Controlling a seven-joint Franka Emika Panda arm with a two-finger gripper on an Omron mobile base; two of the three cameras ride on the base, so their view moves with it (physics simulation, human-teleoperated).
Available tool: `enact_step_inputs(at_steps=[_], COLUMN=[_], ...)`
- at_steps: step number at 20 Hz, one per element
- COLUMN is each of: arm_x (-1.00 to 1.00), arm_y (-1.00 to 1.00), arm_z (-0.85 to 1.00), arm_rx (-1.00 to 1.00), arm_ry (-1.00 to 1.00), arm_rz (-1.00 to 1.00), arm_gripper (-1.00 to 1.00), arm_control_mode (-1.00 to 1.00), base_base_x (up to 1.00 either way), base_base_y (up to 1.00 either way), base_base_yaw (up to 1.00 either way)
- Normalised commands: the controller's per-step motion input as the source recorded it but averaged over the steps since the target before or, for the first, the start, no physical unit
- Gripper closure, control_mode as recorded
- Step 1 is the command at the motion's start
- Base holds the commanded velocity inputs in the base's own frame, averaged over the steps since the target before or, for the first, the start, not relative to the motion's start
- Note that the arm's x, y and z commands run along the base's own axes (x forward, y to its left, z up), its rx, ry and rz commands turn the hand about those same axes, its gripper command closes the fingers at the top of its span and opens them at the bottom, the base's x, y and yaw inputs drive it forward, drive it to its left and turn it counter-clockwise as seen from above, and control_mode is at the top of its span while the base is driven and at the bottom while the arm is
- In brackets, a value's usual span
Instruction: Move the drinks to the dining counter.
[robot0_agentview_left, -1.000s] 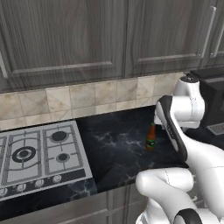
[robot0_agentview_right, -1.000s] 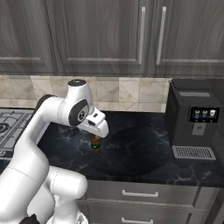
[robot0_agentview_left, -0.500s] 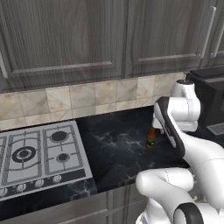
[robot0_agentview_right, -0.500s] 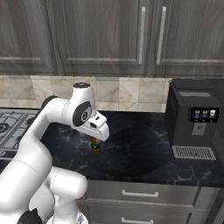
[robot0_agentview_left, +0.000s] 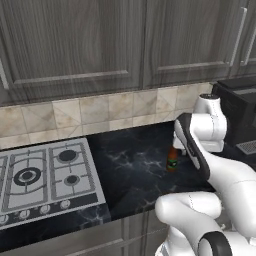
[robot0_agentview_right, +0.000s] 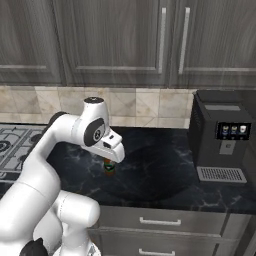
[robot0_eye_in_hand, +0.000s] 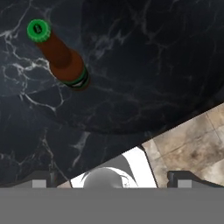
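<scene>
The white arm rises from its base, bends at a dark elbow joint and folds forward, so the wrist turns the hand (robot0_agentview_right: 111, 161) downward. In the hand view the two dark fingertips (robot0_eye_in_hand: 40, 178) stand wide apart at the bottom edge, with nothing between them, and the camera looks almost straight down.

We see a bottle (robot0_agentview_left: 172, 159) standing upright on the wall counter (robot0_agentview_left: 130, 165), between the stove (robot0_agentview_left: 40, 179) on its left and the coffee machine (robot0_agentview_right: 222, 135) on its right. Behind it runs the tiled wall (robot0_agentview_right: 145, 106), with cupboards (robot0_agentview_right: 115, 42) above and drawers (robot0_agentview_right: 165, 222) below the counter.
</scene>
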Motion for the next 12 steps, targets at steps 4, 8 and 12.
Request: enact_step_inputs(at_steps=[4,8,12], arm_x=[0.18,0.29,0.35], arm_y=[0.01,0.0,0.0], arm_z=[-0.17,-0.05,-0.01], arm_rx=[0.0,0.0,0.0], arm_ry=[0.07,0.04,0.04], arm_rz=[0.02,0.02,0.02], arm_gripper=[-1.0,-1.0,-1.0], arm_control_mode=[-1.0,-1.0,-1.0], base_base_x=[0.0,0.0,0.0], base_base_y=[0.0,0.0,0.0], base_base_yaw=[0.0,0.0,0.0])
